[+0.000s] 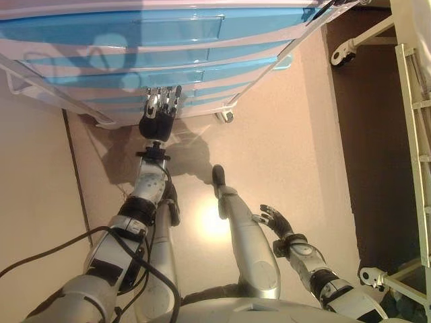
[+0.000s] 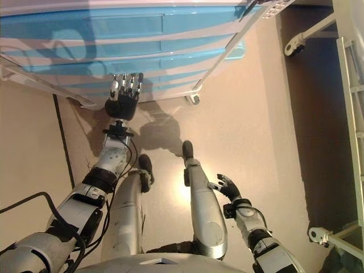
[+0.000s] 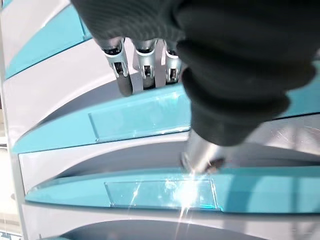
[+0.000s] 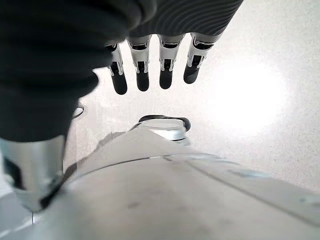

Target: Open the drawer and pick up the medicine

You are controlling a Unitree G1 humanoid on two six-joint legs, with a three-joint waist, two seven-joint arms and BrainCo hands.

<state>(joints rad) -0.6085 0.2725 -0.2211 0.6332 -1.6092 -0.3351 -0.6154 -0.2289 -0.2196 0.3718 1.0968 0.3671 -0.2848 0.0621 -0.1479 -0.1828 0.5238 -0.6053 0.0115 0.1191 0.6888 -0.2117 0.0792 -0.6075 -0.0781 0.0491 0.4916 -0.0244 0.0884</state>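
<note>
A white drawer cabinet (image 1: 168, 40) with several translucent blue drawer fronts stands ahead, and every drawer I can see is shut. My left hand (image 1: 156, 121) is stretched out to the lower drawers. Its fingers (image 3: 146, 70) are straight, with the tips in the grey gap just above one blue drawer front (image 3: 140, 117). The thumb (image 3: 202, 157) hangs free in front of the drawer below. My right hand (image 1: 277, 221) hangs low beside me with relaxed fingers (image 4: 142, 75) and holds nothing. No medicine shows in any view.
The cabinet rests on small casters (image 1: 225, 116) on a beige floor. To the right lies a dark floor strip (image 1: 363, 134). Past it stands a white metal rack (image 1: 414, 134) with its own casters (image 1: 342, 52).
</note>
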